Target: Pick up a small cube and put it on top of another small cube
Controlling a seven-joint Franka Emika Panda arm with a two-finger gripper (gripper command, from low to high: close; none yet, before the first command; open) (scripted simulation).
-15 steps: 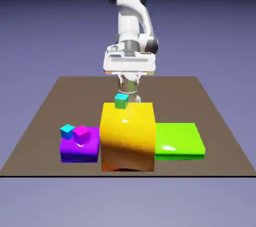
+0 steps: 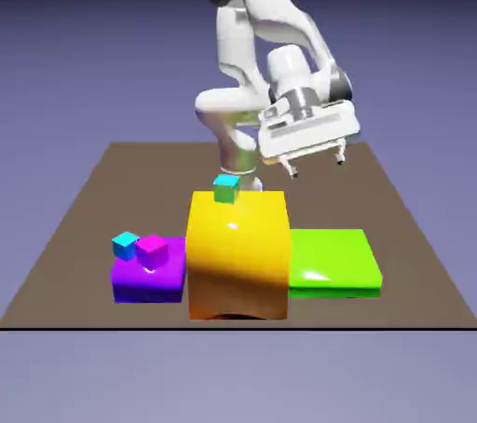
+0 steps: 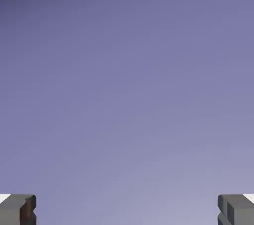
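Note:
My gripper (image 2: 318, 167) hangs open and tilted in the air, above the table behind the green slab (image 2: 333, 261), toward the exterior view's right. In the hand view the gripper (image 3: 127, 213) has its fingertips (image 3: 18, 209) wide apart, with only the plain backdrop between them. The hot-pink small cube shows in neither view. A tiny teal-green cube (image 2: 226, 188) rests on the tall yellow block (image 2: 238, 253). A tiny cyan cube (image 2: 125, 244) and a purplish-magenta one (image 2: 152, 250) sit side by side on the low purple block (image 2: 147, 283).
The three big blocks stand in a row near the brown table's (image 2: 391, 197) front edge: purple, yellow, green from the exterior view's left to right. The arm's elbow rises behind the yellow block.
The hand has swung from above the yellow block's back edge toward the exterior view's right and tilted. The jaws stay open. No cube has moved.

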